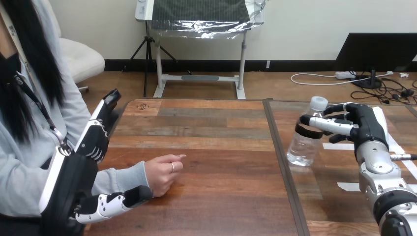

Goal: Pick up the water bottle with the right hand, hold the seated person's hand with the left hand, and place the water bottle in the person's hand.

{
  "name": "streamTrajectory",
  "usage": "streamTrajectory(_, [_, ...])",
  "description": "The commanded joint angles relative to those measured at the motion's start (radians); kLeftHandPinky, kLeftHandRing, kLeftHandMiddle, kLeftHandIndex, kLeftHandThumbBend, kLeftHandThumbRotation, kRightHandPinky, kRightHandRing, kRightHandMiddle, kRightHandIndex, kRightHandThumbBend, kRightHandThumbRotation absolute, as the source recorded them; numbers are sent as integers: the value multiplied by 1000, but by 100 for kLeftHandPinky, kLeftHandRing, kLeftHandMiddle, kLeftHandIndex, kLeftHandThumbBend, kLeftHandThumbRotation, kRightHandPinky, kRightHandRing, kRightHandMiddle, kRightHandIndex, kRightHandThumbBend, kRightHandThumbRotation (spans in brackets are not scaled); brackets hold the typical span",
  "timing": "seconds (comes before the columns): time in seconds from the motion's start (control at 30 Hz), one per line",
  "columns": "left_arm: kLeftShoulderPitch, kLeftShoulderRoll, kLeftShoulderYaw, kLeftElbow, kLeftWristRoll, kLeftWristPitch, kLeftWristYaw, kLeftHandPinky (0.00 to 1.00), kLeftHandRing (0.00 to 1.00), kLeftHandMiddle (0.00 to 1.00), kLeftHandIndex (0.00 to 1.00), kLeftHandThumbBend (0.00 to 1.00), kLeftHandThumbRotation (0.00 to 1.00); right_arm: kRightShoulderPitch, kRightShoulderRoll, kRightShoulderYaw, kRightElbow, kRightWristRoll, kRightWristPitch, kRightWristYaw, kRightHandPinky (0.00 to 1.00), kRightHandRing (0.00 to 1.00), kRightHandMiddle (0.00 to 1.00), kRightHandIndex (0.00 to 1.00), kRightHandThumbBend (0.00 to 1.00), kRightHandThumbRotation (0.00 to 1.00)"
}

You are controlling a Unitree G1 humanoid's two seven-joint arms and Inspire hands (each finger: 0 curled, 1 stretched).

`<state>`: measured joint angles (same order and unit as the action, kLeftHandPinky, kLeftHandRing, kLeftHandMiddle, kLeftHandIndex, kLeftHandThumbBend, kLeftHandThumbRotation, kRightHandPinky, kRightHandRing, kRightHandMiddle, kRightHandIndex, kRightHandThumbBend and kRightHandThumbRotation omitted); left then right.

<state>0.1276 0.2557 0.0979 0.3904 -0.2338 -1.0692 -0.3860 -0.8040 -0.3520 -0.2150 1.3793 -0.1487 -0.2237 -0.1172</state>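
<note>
The right robot hand (pixel 361 127) has its fingers curled around the upright water bottle (pixel 302 147) on the tabletop (pixel 216 147). The left robot hand (pixel 92 142), fingers straight, is beside the person's hand (pixel 162 173).

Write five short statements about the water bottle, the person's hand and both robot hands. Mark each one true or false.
1. The right hand has its fingers curled round the clear plastic water bottle. True.
2. The person's hand rests on the brown wooden table. True.
3. The bottle lies in the person's hand. False: it stands on the table at the view's right, apart from that hand.
4. The left hand grips the person's hand with curled fingers. False: its fingers are straight, and its thumb lies beside the person's wrist.
5. The bottle's white cap is on. True.
</note>
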Motion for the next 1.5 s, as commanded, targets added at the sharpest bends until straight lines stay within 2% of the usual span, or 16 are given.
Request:
streamTrajectory(0.0, [-66, -6, 10, 11, 15, -25, 8, 97, 100, 100, 95, 100, 52, -64, -6, -20, -39, 31, -58, 13, 32, 39, 46, 48, 83, 0])
streamTrajectory(0.2, [-75, -3, 26, 30, 56, -39, 30, 96, 100, 100, 96, 100, 53, -64, -7, -13, -44, 38, -83, 23, 32, 39, 45, 48, 83, 0])
streamTrajectory(0.4, [-75, 2, 47, 23, 120, -21, 75, 93, 98, 100, 96, 100, 54, -65, -7, -15, -47, 54, -105, 41, 32, 39, 45, 48, 82, 0])
streamTrajectory(0.63, [-69, 4, 88, 5, 254, 5, 158, 88, 95, 98, 95, 100, 55, -67, -7, -11, -51, 60, -125, 55, 31, 38, 44, 47, 82, 0])
streamTrajectory(0.9, [-63, 12, 118, -25, 401, 45, 253, 84, 92, 96, 94, 100, 51, -67, -5, -13, -55, 76, -148, 80, 31, 38, 44, 46, 81, 0])
streamTrajectory(1.1, [-56, 29, 125, -58, 501, 100, 311, 83, 92, 95, 94, 100, 51, -68, -3, -5, -57, 73, -160, 81, 32, 38, 45, 46, 81, 0])
streamTrajectory(1.47, [-44, 67, 117, -154, 641, 287, 366, 85, 92, 94, 93, 100, 43, -70, 6, -8, -65, 94, -179, 122, 31, 37, 44, 46, 80, 0])
